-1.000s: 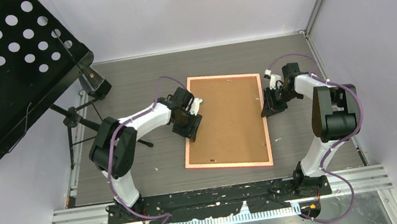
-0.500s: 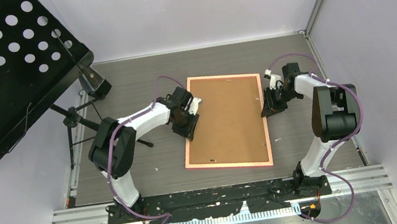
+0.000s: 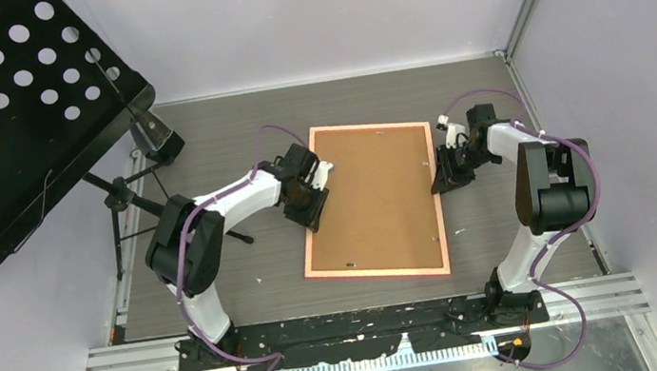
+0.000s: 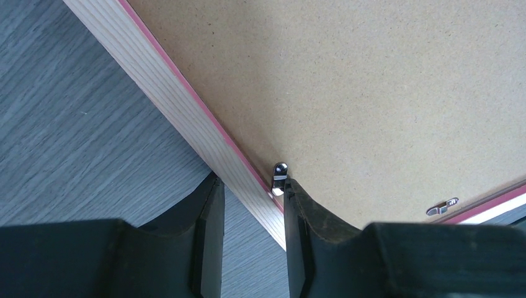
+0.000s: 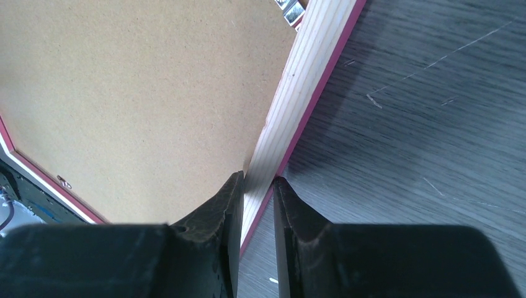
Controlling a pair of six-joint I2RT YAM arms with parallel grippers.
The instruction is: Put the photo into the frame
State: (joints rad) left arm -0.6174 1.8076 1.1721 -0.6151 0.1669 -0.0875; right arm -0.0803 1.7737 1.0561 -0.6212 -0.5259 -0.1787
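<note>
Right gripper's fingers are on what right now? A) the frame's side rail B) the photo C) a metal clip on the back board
A: in the right wrist view the right gripper has one finger on each side of the frame, on its pale wooden side rail.

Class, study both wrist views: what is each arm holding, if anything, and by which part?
The frame: left fingers clamp its left side rail, right fingers its right side rail.

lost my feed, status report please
Left claw and right claw shut on the frame sides. Frame face down. Photo not in sight, nothing blocking.
</note>
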